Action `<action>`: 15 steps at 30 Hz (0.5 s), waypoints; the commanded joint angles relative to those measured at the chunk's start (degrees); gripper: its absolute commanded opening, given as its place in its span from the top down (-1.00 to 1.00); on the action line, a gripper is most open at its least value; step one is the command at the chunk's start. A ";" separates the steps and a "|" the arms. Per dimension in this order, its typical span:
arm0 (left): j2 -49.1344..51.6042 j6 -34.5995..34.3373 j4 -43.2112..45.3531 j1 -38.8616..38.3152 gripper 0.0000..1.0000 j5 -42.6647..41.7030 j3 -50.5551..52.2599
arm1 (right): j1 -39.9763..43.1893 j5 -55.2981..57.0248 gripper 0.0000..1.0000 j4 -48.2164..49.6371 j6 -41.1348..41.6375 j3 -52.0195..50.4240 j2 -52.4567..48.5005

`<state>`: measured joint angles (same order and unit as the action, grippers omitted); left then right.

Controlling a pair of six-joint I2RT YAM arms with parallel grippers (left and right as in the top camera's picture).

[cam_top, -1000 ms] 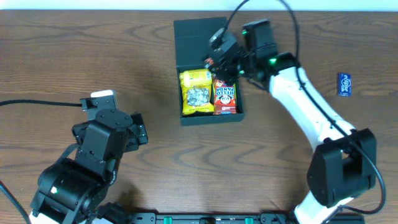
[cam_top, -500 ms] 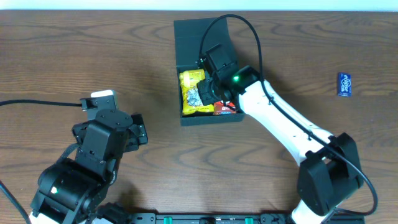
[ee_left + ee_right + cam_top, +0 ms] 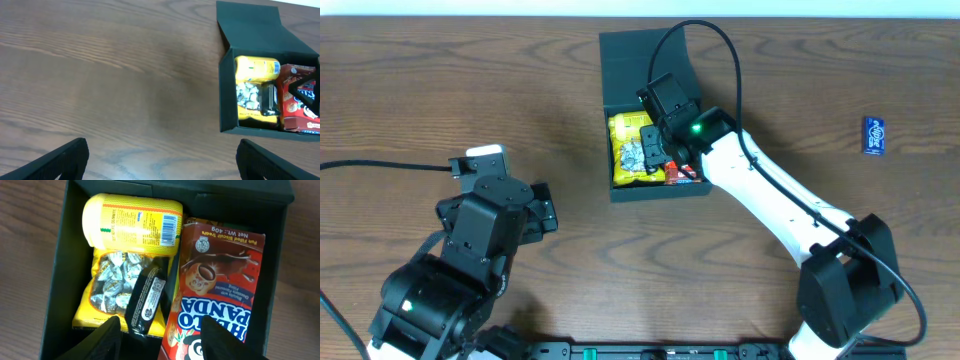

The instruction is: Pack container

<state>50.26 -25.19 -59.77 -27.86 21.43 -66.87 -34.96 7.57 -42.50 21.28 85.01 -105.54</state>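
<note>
The dark container [image 3: 658, 192] stands open at the table's back centre, lid flap laid back. Inside lie a yellow candy pack [image 3: 624, 152] on the left and a red Hello Panda box [image 3: 686, 173] on the right. A black snack bar [image 3: 146, 300] rests aslant on the yellow pack [image 3: 131, 222], beside the red box [image 3: 220, 275]. My right gripper [image 3: 160, 342] hovers open just above the bar's near end, not gripping it. In the overhead view it [image 3: 660, 150] sits over the container's middle. My left gripper [image 3: 162, 152] is wide open over bare table, left of the container [image 3: 227, 95].
A small blue packet [image 3: 874, 135] lies alone at the far right of the table. The left arm [image 3: 470, 250] rests at the front left. Bare wood lies between it and the container.
My right gripper swung from the container's back right corner to over its middle, then opened. The black bar now lies loose on the yellow pack. The left arm stayed still.
</note>
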 commanded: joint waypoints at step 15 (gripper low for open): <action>-0.04 0.79 -0.04 0.15 -0.91 1.03 -0.48 | 11.37 14.53 -0.33 -2.10 0.33 0.33 -0.52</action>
<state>50.26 -25.19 -59.77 -27.86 21.43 -66.87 -28.34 18.52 -44.01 21.69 85.01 -105.54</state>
